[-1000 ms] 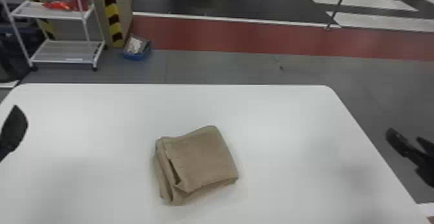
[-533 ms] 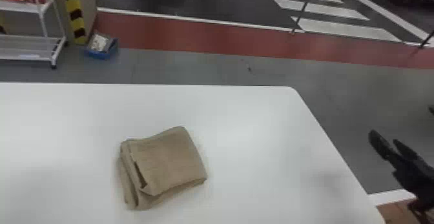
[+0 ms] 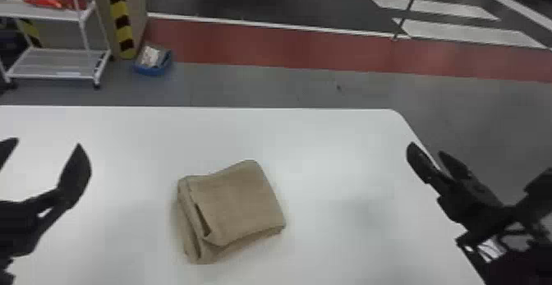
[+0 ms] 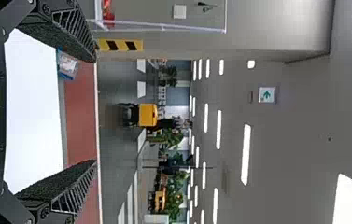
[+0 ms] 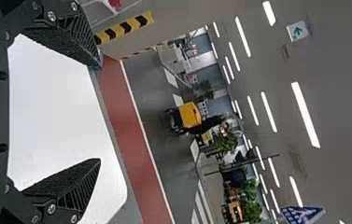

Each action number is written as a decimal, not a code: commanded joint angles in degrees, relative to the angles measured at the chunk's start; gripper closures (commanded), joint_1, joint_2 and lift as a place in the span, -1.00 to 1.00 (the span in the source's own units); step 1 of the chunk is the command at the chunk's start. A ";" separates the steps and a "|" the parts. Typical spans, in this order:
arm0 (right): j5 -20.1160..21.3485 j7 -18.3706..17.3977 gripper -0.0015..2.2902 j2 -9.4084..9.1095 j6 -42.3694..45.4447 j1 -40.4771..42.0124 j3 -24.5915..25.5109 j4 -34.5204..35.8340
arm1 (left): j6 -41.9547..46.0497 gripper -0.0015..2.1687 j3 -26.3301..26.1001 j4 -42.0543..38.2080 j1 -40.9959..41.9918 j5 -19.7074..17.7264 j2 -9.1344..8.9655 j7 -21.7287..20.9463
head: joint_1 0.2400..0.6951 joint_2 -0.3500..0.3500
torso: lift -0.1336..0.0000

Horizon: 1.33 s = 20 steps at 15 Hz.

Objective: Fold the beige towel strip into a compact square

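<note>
In the head view, my left gripper (image 3: 46, 148) is open at the left side, well apart from the towel. My right gripper (image 3: 427, 150) stands open over the table's right edge. Between them, the beige towel (image 3: 236, 202) lies on the white table (image 3: 328, 140), folded into a thick, roughly square stack, slightly turned. Its left side shows loose, uneven layers and a small gap. In the left wrist view my left gripper (image 4: 94, 112) has its fingers spread with nothing between them. The right wrist view shows my right gripper (image 5: 100, 114) likewise spread and holding nothing.
Beyond the table's far edge, a white wheeled shelf (image 3: 57, 64) stands at the back left, by a yellow-and-black striped post (image 3: 120, 21). A blue bin (image 3: 152, 64) sits on the floor beside it. The table's rounded far right corner shows.
The head view first swung right, then back left. My left gripper has come further into view, and my right gripper now shows nearer the table's right edge. The towel keeps its folded shape.
</note>
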<state>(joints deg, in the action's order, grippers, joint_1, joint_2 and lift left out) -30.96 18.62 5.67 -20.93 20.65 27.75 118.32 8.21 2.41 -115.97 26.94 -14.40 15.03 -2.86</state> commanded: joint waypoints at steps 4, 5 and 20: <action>9.96 -5.52 -0.85 -2.07 5.32 0.71 -20.10 1.92 | -9.05 -0.88 -7.51 -3.38 -0.66 2.71 0.18 2.34 | 1.00 -0.32 | -0.85; 10.31 -6.49 -0.85 -2.07 5.15 0.62 -21.42 1.48 | -9.05 -0.88 -7.86 -3.56 -1.01 2.18 0.35 2.34 | 1.00 -0.21 | -0.85; 15.76 -7.90 -0.83 -1.45 6.73 1.32 -23.71 1.74 | -1.32 -0.86 -13.49 1.01 -5.41 3.85 -1.58 19.12 | 1.00 -0.02 | -0.85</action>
<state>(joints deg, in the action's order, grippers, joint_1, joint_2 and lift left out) -14.85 10.73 4.22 -12.19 22.09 3.62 119.73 6.78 -11.03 -114.89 21.61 -10.54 13.45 16.17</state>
